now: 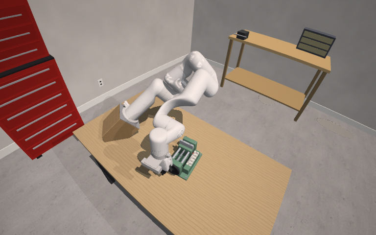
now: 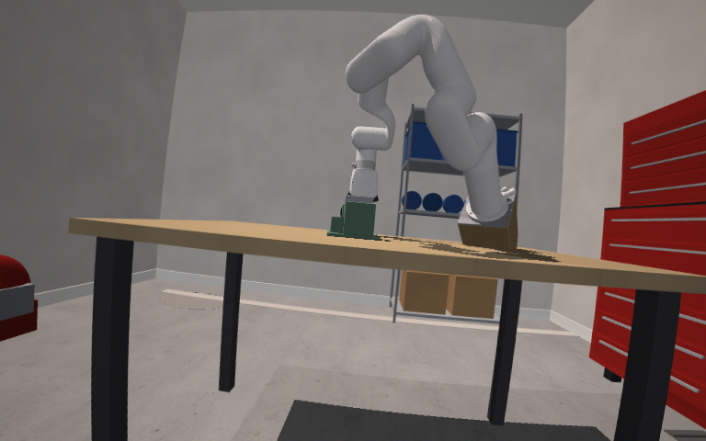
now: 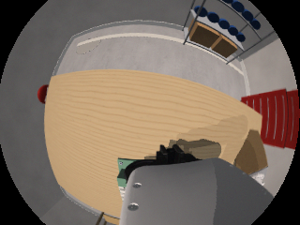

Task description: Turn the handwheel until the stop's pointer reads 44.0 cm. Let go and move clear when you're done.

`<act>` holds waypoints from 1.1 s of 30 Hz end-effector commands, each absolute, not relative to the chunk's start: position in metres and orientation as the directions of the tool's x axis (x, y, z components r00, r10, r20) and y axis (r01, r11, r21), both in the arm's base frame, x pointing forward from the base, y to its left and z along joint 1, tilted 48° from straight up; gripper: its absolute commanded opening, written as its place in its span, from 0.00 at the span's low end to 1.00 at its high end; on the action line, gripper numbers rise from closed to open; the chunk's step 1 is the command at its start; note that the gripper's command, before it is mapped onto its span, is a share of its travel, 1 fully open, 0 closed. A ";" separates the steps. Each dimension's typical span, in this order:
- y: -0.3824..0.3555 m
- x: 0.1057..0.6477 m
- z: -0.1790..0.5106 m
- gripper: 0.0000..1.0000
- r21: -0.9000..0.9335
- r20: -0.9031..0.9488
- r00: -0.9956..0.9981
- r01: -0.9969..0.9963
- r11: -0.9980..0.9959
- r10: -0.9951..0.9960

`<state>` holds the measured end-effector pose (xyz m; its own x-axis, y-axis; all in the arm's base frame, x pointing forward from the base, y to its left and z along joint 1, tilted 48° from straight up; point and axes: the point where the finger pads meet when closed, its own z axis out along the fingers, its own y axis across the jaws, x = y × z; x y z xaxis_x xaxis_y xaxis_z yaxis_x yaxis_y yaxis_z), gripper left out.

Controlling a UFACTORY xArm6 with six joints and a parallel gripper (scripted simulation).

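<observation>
Top view: the arm is bending low over the table (image 1: 235, 177) so that the hand (image 1: 168, 168) is meeting the dark handwheel (image 1: 174, 169) at the near-left end of the green fixture (image 1: 186, 159). The hand is gripping the handwheel in a narrow hold, ready for turning.

Exterior view: the hand is hidden behind the fixture (image 2: 356, 219).

Wrist view: the hand's body is blocking the pointer, so the reading cannot be told.

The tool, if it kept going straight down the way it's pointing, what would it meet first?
The tool points down and is already shut on the black handwheel at the green fixture's near end. Going on, it would press that handwheel first, with the table probably next; depth is unclear.
</observation>
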<state>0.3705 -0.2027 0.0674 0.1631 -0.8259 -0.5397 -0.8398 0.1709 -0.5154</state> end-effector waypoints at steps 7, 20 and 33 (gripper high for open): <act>-0.210 0.370 0.077 0.06 -0.516 -0.538 0.162 -0.839 0.171 -0.827; -0.216 0.374 0.088 0.06 -0.516 -0.538 0.162 -0.839 0.171 -0.827; -0.221 0.385 0.099 0.06 -0.516 -0.538 0.162 -0.839 0.171 -0.827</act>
